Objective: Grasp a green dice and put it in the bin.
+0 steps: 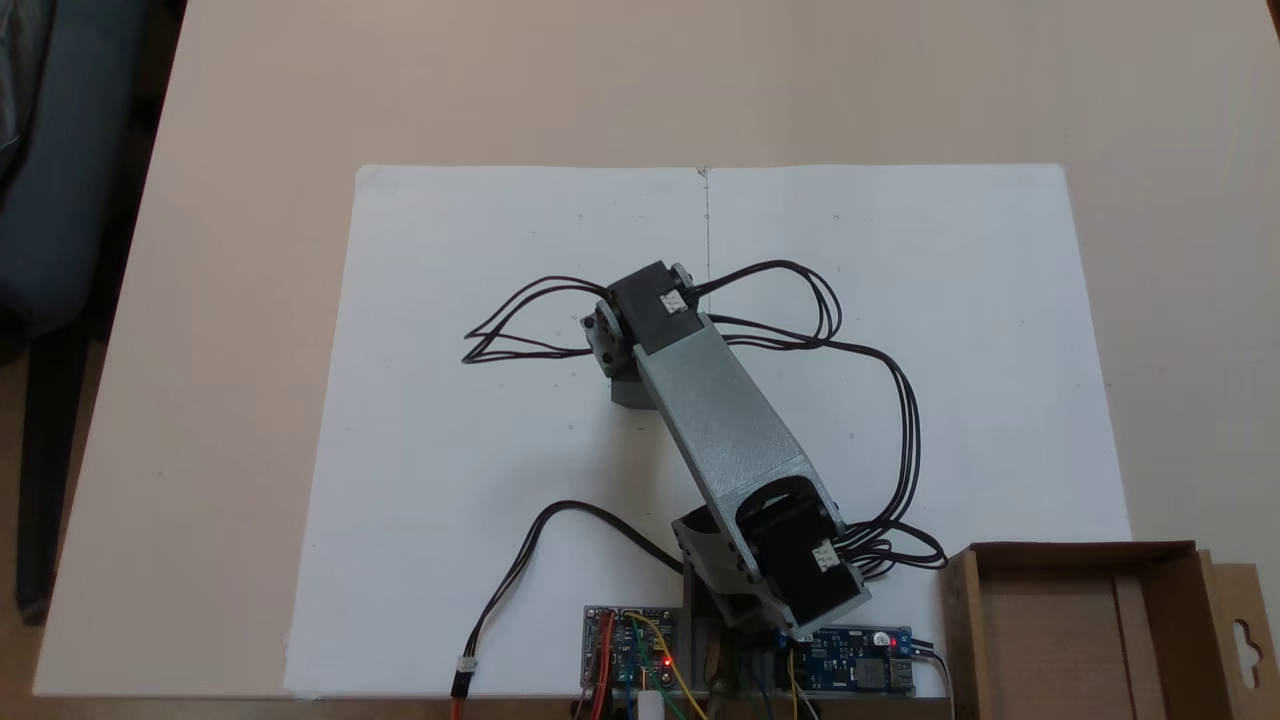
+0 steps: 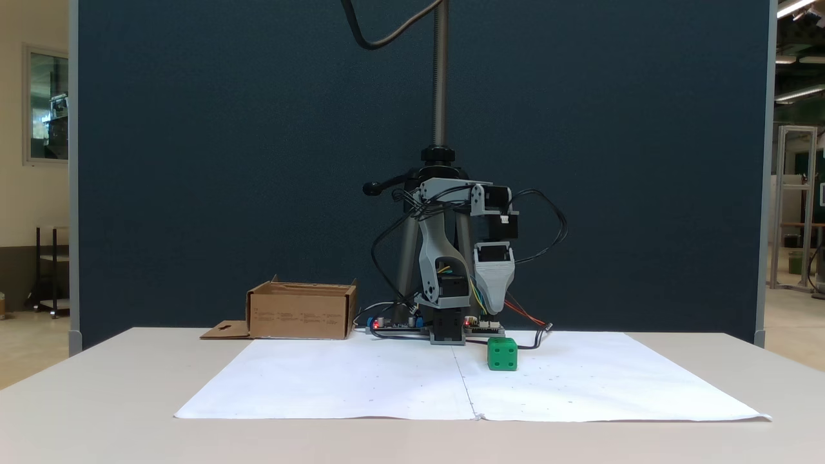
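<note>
End effector (image 2: 495,311) above the green dice (image 2: 502,354).
Its opening can't be told; the bin (image 2: 301,312) sits well apart on the desk (image 2: 97,386).

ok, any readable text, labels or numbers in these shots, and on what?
Nothing is legible.
Bin: rows of small print on its front wall, too small to read.
Circuit boards: markings too small and blurred to read.
Green dice: round pips, no text.
</note>
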You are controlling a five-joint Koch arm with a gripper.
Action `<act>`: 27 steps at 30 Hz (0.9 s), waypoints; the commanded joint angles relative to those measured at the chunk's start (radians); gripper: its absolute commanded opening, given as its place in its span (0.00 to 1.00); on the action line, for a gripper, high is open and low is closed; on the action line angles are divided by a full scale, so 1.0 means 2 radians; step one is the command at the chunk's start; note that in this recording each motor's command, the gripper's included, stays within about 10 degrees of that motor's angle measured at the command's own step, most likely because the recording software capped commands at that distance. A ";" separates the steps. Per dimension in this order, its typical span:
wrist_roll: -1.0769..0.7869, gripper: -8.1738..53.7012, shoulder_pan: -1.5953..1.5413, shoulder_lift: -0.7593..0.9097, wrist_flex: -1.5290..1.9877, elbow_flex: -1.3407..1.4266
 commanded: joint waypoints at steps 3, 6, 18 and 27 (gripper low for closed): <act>0.068 0.84 -0.011 0.012 -0.009 -0.005; 0.080 0.84 -0.017 0.012 -0.009 -0.002; 0.085 0.84 -0.018 0.011 -0.024 -0.001; 0.085 0.84 -0.019 -0.008 -0.031 -0.001</act>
